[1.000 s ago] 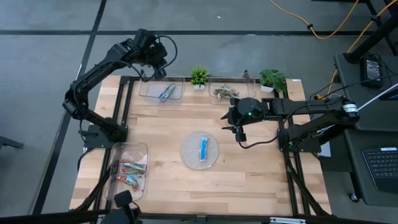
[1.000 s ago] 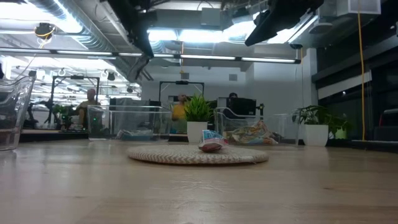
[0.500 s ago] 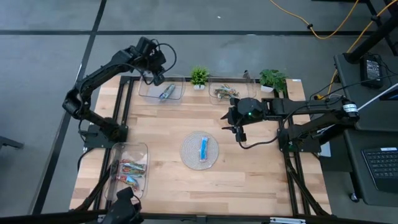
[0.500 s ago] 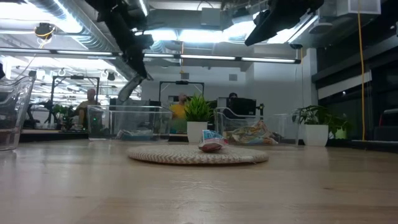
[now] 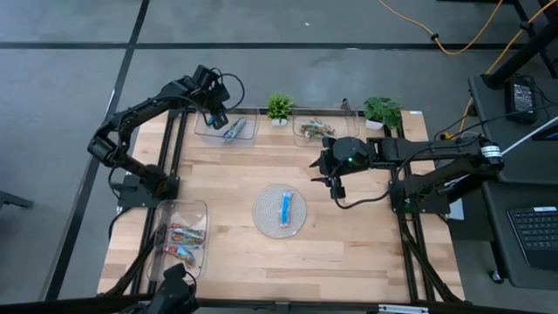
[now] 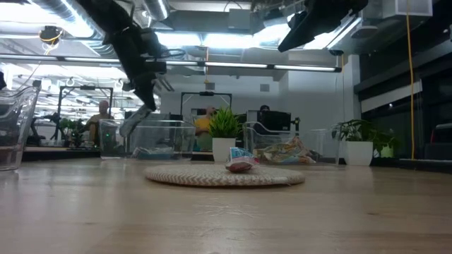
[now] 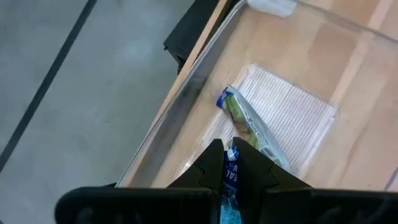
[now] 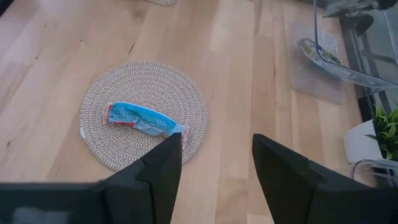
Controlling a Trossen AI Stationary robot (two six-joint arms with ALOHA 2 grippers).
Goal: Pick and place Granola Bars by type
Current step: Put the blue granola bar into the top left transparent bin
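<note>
High view shows the left arm reaching to the table's far-left corner, its left gripper [image 5: 216, 118] angled down over a clear tray [image 5: 247, 135]; the fingers are clamped on a blue bar [image 7: 229, 186], long axis running out between them, above what looks like another bar [image 7: 252, 134] lying diagonally in that tray; the right gripper [image 5: 336, 185] hangs open beside the woven mat [image 5: 264, 212], where a blue-wrapped bar [image 5: 286, 208] lies nearly lengthwise toward the far edge
</note>
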